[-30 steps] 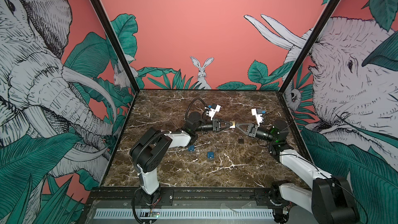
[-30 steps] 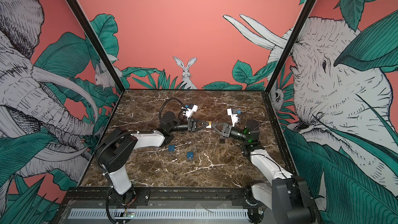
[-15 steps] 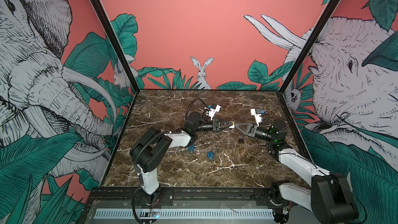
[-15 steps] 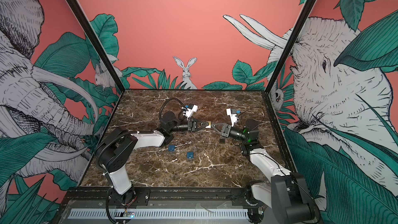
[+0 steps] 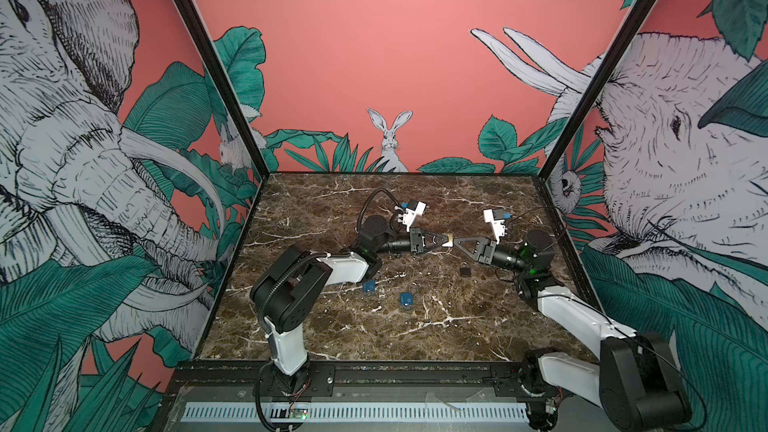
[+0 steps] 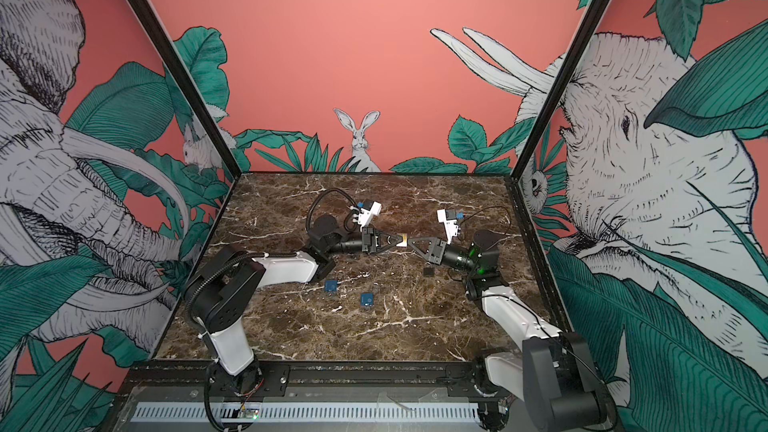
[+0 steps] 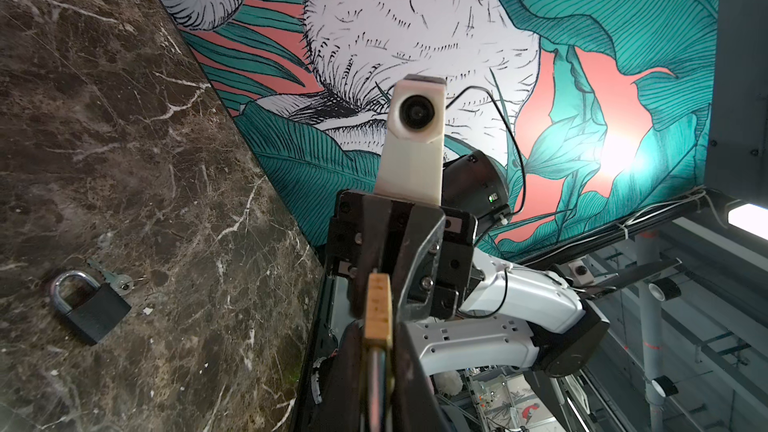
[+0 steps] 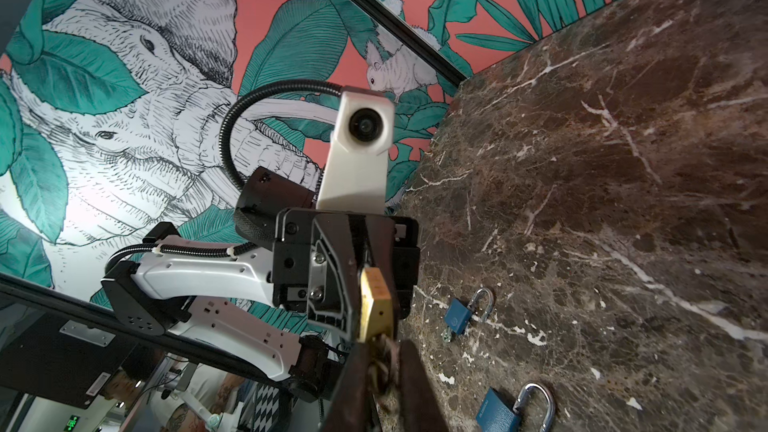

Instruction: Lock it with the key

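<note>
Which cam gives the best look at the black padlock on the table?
Left wrist view: the black padlock lies close and sharp, its shackle and the keys beside it clear. In both top views it is only a small dark shape. The right wrist view does not show it.

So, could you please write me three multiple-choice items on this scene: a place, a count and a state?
1. Where does the black padlock lie? A) on the table near the right gripper B) against the back wall C) on a shelf
2. How many blue padlocks lie on the table? A) one B) two C) four
3. The brass padlock is A) flat on the table B) held off it by the left gripper C) under a cloth
Key: 1A, it shows on the table beside that gripper; 2B, two show in both top views; 3B, that gripper clamps it in mid-air.
</note>
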`<act>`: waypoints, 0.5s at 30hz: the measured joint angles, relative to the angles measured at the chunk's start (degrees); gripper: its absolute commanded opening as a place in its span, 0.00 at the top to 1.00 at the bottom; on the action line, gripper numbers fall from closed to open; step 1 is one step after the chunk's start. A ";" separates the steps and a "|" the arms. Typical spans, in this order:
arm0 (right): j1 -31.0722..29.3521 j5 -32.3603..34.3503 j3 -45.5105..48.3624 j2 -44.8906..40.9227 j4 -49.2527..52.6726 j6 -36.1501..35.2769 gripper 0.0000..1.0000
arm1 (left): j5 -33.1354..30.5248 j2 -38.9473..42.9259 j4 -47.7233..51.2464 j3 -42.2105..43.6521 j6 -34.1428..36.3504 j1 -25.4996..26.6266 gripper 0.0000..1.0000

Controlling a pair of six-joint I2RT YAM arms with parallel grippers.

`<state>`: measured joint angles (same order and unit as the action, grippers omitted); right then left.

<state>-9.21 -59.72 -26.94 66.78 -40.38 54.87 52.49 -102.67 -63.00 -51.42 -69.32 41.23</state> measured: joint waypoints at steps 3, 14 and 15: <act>0.81 0.22 -0.02 -0.35 1.25 0.02 0.67 | 0.68 1.22 2.67 0.00 2.05 0.22 1.00; 1.09 -0.61 -0.02 -2.12 1.42 1.77 0.80 | 1.70 1.88 3.21 0.00 3.17 0.24 1.00; 1.09 -0.70 -0.04 -2.47 1.55 1.92 0.80 | 1.75 1.88 3.04 0.00 3.15 0.26 1.00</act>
<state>-8.12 -60.42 -26.98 64.31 -38.83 56.80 54.24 -100.79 -59.96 -51.42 -66.17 41.50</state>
